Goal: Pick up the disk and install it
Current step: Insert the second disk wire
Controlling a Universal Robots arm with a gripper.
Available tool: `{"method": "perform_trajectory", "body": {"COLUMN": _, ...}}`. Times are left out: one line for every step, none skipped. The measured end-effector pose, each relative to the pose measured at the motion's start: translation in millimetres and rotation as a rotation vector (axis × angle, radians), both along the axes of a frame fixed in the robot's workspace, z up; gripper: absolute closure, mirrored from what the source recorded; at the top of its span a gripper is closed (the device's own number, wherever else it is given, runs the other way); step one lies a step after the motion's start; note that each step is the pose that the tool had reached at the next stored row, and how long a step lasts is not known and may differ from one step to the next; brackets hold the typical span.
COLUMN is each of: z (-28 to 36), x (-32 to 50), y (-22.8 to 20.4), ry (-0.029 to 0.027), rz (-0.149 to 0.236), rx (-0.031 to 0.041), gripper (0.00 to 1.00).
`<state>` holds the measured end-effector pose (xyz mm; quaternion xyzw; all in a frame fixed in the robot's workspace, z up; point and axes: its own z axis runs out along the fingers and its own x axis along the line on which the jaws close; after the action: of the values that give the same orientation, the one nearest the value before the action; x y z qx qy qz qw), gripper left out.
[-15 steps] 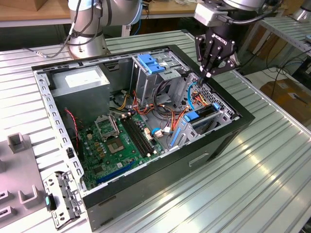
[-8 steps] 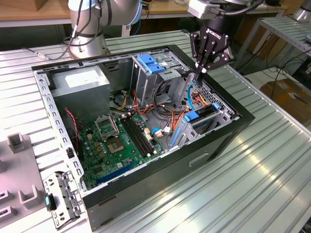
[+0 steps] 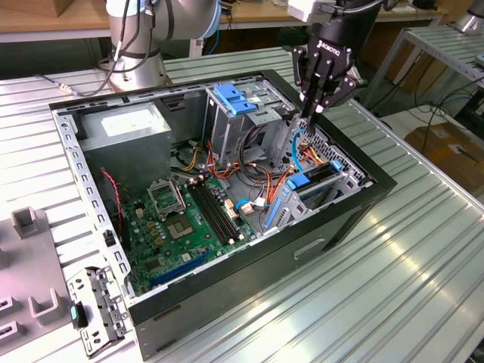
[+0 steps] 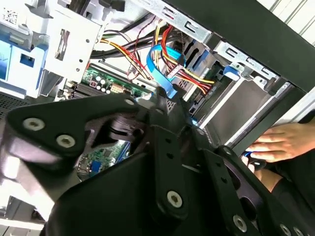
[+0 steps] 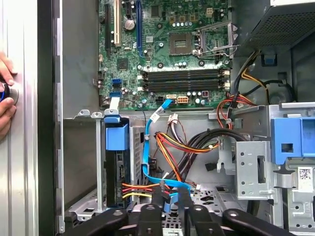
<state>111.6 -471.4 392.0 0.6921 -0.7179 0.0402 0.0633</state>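
The tool [image 3: 316,106] hangs inside the open computer case [image 3: 363,208], its fingertips still part open around the thin blue cable [image 5: 147,147], as the first wrist view shows. The disk [image 5: 116,162], dark with blue carrier rails, stands seated on edge in the drive bay just beside the tool. The motherboard [image 5: 167,49] lies beyond the tool. A person's hand [image 4: 278,145] rests on the table outside the case wall.

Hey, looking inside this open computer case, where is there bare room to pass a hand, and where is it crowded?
Bare: the motherboard between the power supply and the disk. Crowded: the gripper hangs over tangled cables between the disk and the grey cage.
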Motion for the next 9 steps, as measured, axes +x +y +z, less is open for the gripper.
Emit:
{"method": "perform_trajectory", "body": {"z": 0.0, "x": 0.0, "y": 0.7, "ry": 0.0000, "rz": 0.000, "rx": -0.0034, "gripper": 0.69}}
{"method": "perform_trajectory", "body": {"z": -0.1, "x": 0.0, "y": 0.7, "ry": 0.0000, "rz": 0.000, "rx": -0.0060, "gripper": 0.69}}
{"method": "perform_trajectory", "body": {"z": 0.0, "x": 0.0, "y": 1.4, "ry": 0.0000, "rz": 0.000, "rx": -0.0152, "gripper": 0.62}}
{"method": "perform_trajectory", "body": {"z": -0.1, "x": 0.0, "y": 2.5, "ry": 0.0000, "rz": 0.000, "rx": -0.0216, "gripper": 0.62}}
{"method": "perform_trajectory", "body": {"z": -0.3, "x": 0.0, "y": 4.7, "ry": -0.0001, "rz": 0.000, "rx": -0.0286, "gripper": 0.62}}
{"method": "perform_trajectory", "body": {"z": -0.9, "x": 0.1, "y": 7.9, "ry": 0.0000, "rz": 0.000, "rx": -0.0342, "gripper": 0.62}}
{"method": "perform_trajectory", "body": {"z": -1.4, "x": 0.1, "y": 9.9, "ry": 0.0000, "rz": 0.000, "rx": -0.0386, "gripper": 0.62}}
{"method": "perform_trajectory", "body": {"z": -2.3, "x": 0.2, "y": 11.9, "ry": 0.0000, "rz": 0.000, "rx": -0.0453, "gripper": 0.62}}
{"method": "perform_trajectory", "body": {"z": -3.2, "x": 0.1, "y": 12.9, "ry": 0.0000, "rz": 0.000, "rx": -0.0507, "gripper": 0.62}}
